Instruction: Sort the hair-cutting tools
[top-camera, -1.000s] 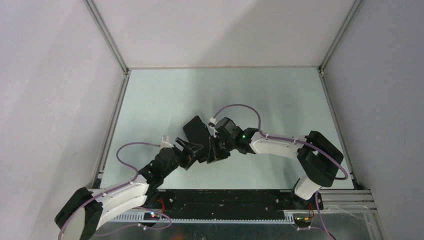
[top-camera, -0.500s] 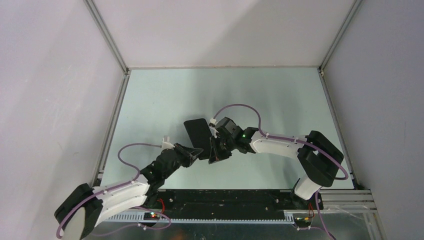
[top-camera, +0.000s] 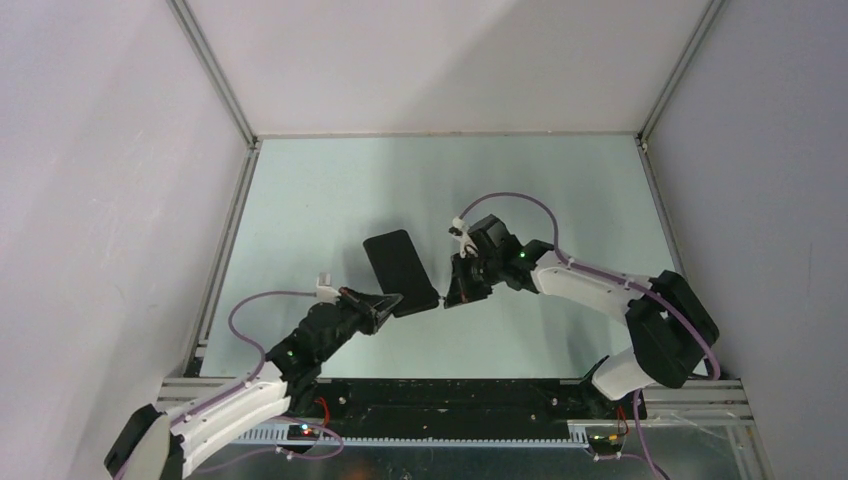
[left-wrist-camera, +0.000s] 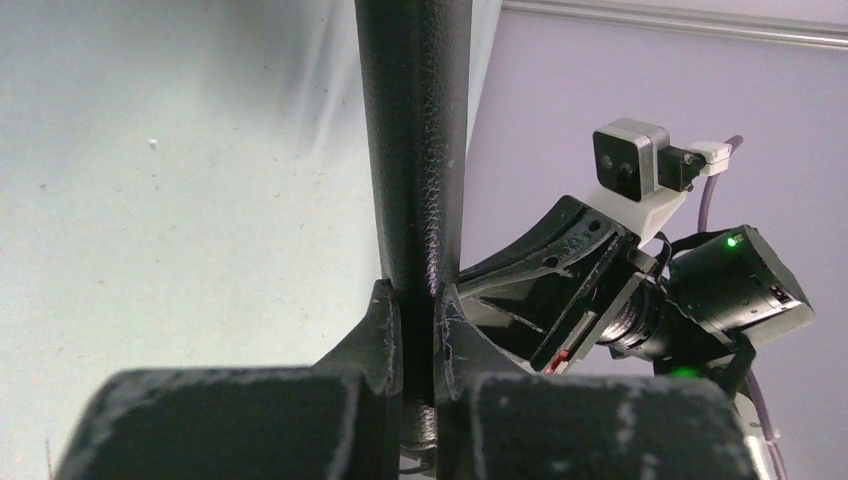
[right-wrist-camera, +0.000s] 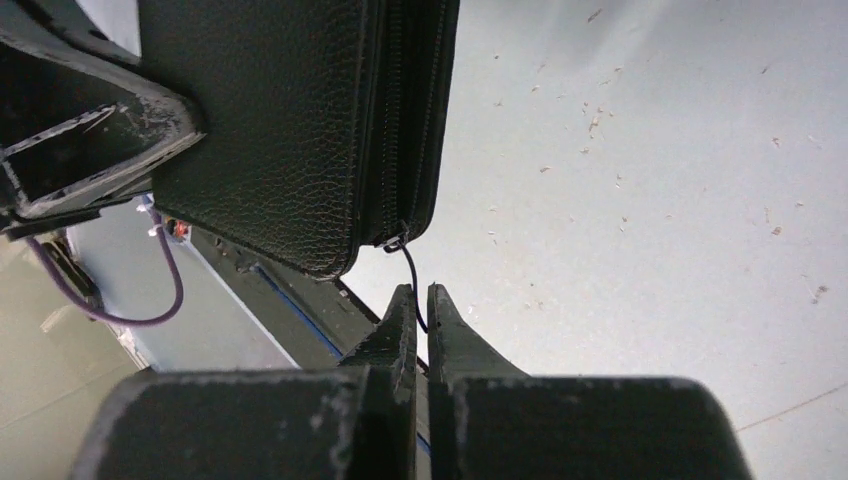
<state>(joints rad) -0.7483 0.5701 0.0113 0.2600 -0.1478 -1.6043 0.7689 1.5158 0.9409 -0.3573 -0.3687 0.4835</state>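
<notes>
**From above:** A black zip case (top-camera: 398, 265) sits at the middle of the pale green worktop (top-camera: 560, 200), with both arms reaching in from the near edge. The left hand (top-camera: 392, 300) is clamped on the case's near end. The right hand (top-camera: 447, 300) is just beside the case's near right corner, its jaws pressed together.

**Left wrist:** The left hand (left-wrist-camera: 417, 325) grips the case (left-wrist-camera: 415, 150) across its thickness. Both fingers (left-wrist-camera: 383, 325) press flat on the grained black cover, which runs straight up the frame, edge-on. To the right is the right hand (left-wrist-camera: 490, 290), close against the case, with its wrist camera above it. The worktop (left-wrist-camera: 180, 180) fills the left of the frame.

**Right wrist:** The right hand (right-wrist-camera: 420, 310) is closed to a slit on the thin dark zip pull (right-wrist-camera: 408, 262), which hangs from the corner of the case (right-wrist-camera: 280, 120). The zip line runs up the case's side and looks closed along the stretch in view. At upper left, the left hand (right-wrist-camera: 90, 150) lies against the case's face. Speckled worktop (right-wrist-camera: 650, 200) spreads to the right.

The hair-cutting tools show in none of the three views, so where they are cannot be told.
</notes>
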